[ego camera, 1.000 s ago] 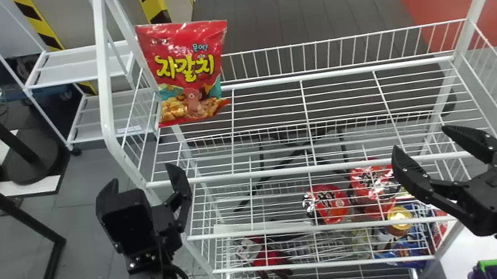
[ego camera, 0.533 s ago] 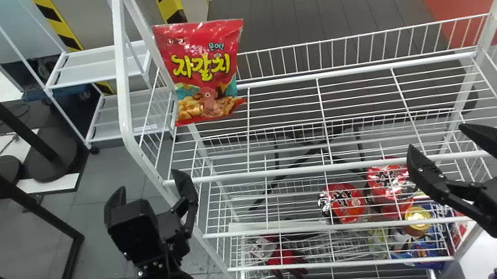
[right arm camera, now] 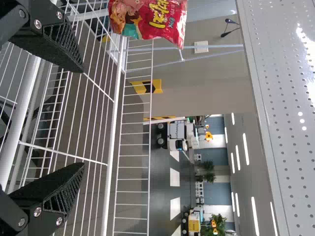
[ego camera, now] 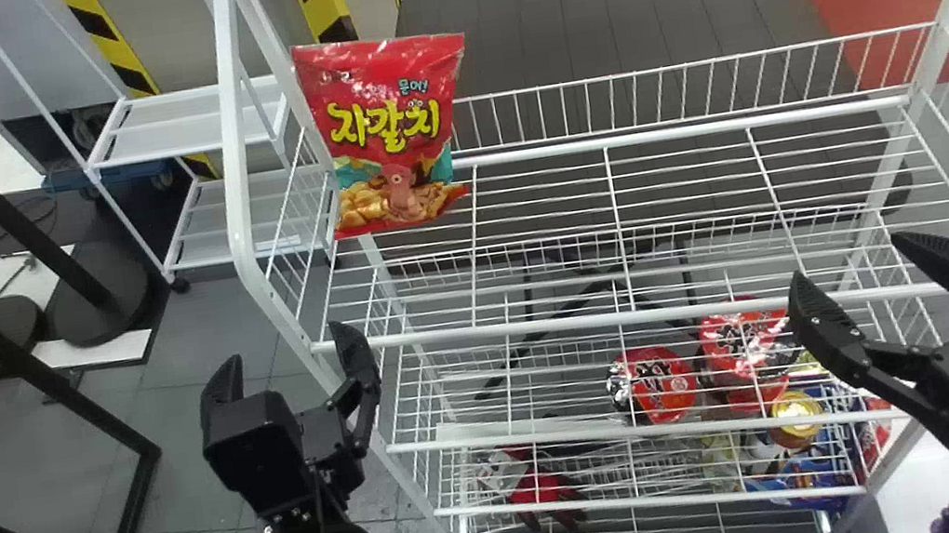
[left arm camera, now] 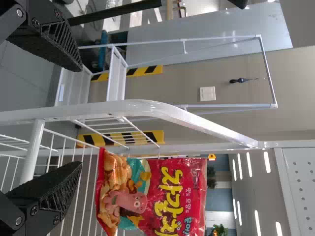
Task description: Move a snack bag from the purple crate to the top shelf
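Big yellow Korean letters are printed on the red snack bag at the top shelf's left end. Black writing is seen on a red pack lower down.

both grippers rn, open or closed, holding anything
Left gripper: open, holding nothing.
Right gripper: open, holding nothing.

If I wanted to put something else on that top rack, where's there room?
The long middle of the top shelf looks free, from the snack bag at its left end toward the right side. The right gripper is by the front right. Lower down, the right part is crowded with red packages.
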